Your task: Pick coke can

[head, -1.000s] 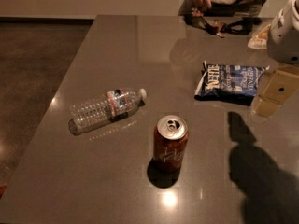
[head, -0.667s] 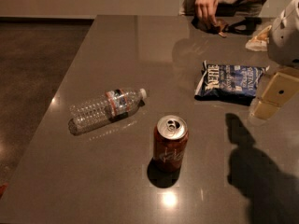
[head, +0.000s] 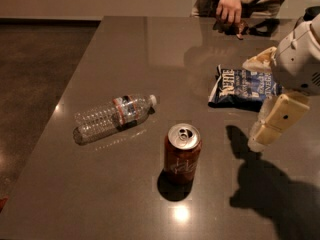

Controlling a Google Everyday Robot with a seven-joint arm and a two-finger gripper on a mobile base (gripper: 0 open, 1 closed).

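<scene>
Standing upright on the grey table [head: 125, 49], a little towards the near edge and about in the middle, the coke can [head: 182, 153] is showing its red side and its silver top with the pull tab. What is inside the can is hidden from view. A dark round shadow is lying at its foot, with a bright spot of reflected light just in front.

To the left of the can, and apart from it, a clear plastic water bottle [head: 114, 116] is lying on its side, with the white cap pointing to the right and a little away from the camera. A label is going around its upper part. I cannot tell if any water is in it.

Further back on the right, a blue chip bag [head: 242, 86] is lying flat on the table, well apart from the can.

The gripper [head: 277, 121] is hanging over the right side of the table, just in front of the chip bag and to the right of the can, not touching it. It is open; it is holding nothing that I can see. Its shadow is falling on the table between it and the near edge. Only bare table top is lying between the gripper and the can.

At the far edge, a person's hand [head: 229, 8] is resting on the table.
</scene>
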